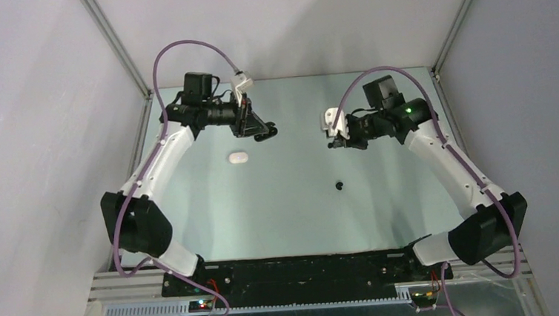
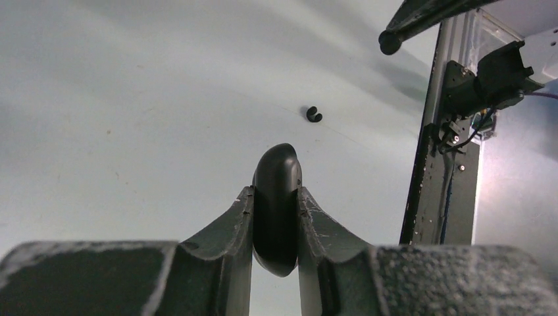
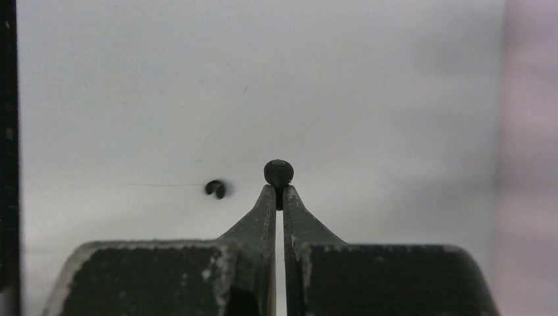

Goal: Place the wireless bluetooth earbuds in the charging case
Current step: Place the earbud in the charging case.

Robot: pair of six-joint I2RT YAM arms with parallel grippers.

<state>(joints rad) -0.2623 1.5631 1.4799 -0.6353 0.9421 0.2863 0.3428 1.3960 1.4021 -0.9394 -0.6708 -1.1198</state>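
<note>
Left hand clenched on one black case, edge-on in its grip. Right hand clenched on one black earbud, pinched tight. Second black earbud lies loose on the desk, apart from both hands; one white case sits on the desk near the left hand.

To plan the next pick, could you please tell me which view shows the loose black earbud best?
Right wrist: the loose black earbud appears largest there. Left wrist shows it smaller; top external, a speck.
</note>
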